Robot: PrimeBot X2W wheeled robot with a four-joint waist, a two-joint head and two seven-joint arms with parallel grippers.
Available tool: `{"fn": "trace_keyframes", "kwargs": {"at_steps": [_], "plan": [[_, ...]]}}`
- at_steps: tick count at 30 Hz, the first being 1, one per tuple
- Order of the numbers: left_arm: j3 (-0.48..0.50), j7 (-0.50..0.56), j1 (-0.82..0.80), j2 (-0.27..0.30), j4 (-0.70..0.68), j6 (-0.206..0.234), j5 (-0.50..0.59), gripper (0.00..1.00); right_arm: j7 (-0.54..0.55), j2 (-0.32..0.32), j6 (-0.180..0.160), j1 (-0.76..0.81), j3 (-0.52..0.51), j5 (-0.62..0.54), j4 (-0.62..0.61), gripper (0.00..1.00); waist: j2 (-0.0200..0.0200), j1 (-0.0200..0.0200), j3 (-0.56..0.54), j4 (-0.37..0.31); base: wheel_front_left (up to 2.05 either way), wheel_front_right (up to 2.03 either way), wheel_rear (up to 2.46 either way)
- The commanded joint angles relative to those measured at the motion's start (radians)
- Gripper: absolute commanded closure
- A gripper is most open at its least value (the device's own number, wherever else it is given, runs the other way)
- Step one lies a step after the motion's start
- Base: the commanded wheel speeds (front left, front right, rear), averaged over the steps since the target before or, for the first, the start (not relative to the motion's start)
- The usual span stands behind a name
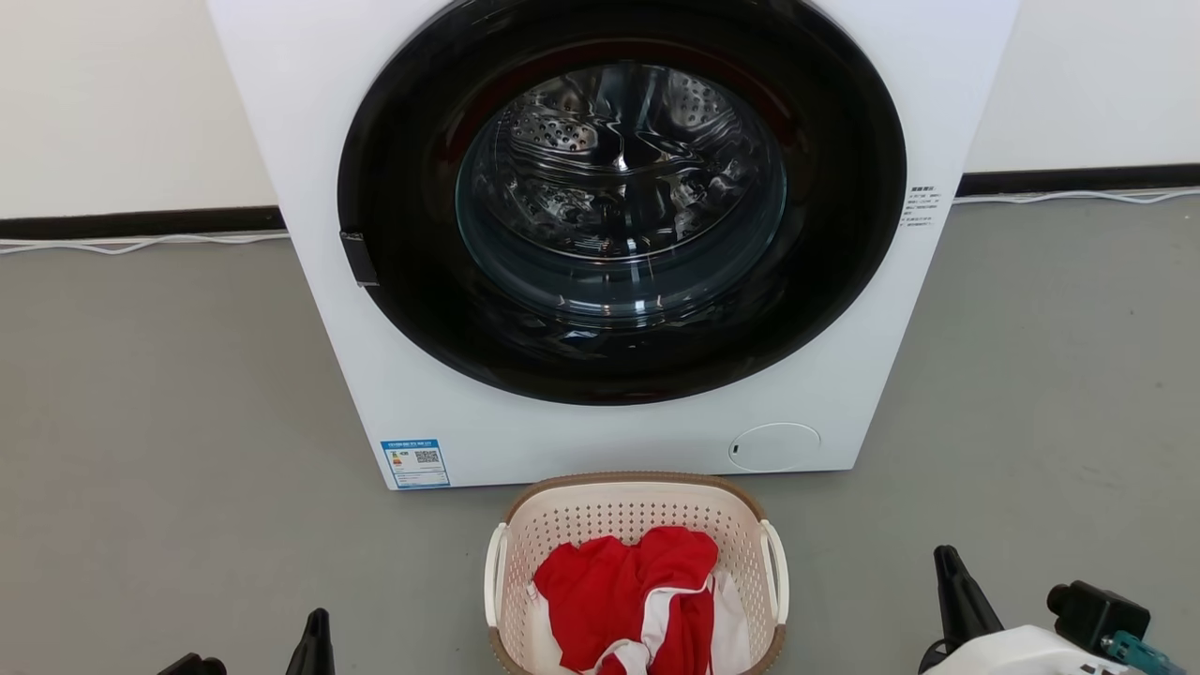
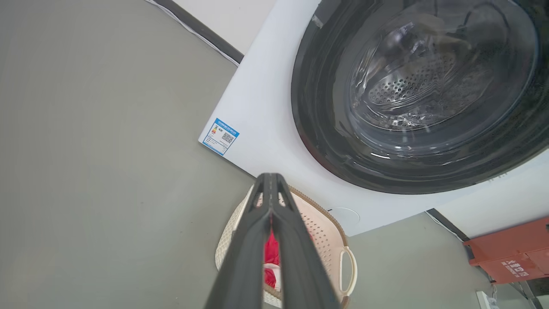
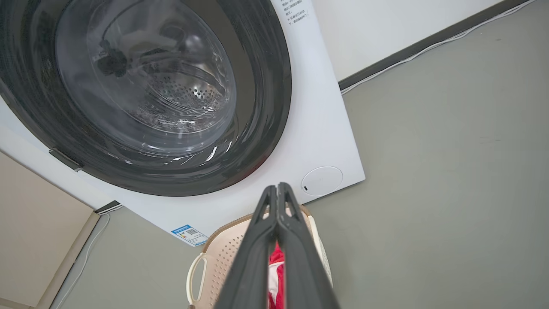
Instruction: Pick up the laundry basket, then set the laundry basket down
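The laundry basket (image 1: pixel 630 514) sat on the floor (image 1: pixel 169 394) just before the washing machine (image 1: pixel 609 431). The left pincer (image 1: pixel 319 623) and right pincer (image 1: pixel 949 567) flanked it, apart, both closed and empty.

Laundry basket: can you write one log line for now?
laundry basket: on floor before washing machine, red cloth inside | left gripper: jaws shut, empty | right gripper: jaws shut, empty

Long dark tapered fingers (image 2: pixel 246 244), pierced by triangular cut-outs, are seen; a white forearm shell (image 1: pixel 1022 653) is fitted with perhaps a teal connector (image 1: pixel 1130 649).
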Motion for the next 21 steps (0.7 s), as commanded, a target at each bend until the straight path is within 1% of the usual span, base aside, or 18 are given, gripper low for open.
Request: {"fn": "trace_keyframes", "kwargs": {"at_steps": [1, 4, 21], "plan": [[0.014, 0.006, -0.057, 0.009, -0.033, -0.015, -0.029, 1.0, 0.006, -0.004, 0.002, -0.038, 0.003, 0.038, -0.036, 1.0, -0.0001, -0.0001, 0.001, 0.0, 0.0, 0.0, 0.0], [0.015, 0.011, -0.059, 0.009, -0.037, -0.017, -0.05, 1.0, 0.012, -0.004, 0.002, -0.038, 0.002, 0.063, -0.041, 1.0, -0.0001, -0.0001, 0.002, 0.001, 0.0, 0.0, 0.0], [0.022, 0.065, -0.076, 0.011, -0.074, -0.029, -0.237, 1.0, 0.064, -0.004, 0.003, -0.044, -0.01, 0.29, -0.086, 1.0, -0.0001, -0.0001, 0.013, 0.003, 0.0, 0.0, 0.0]]}}
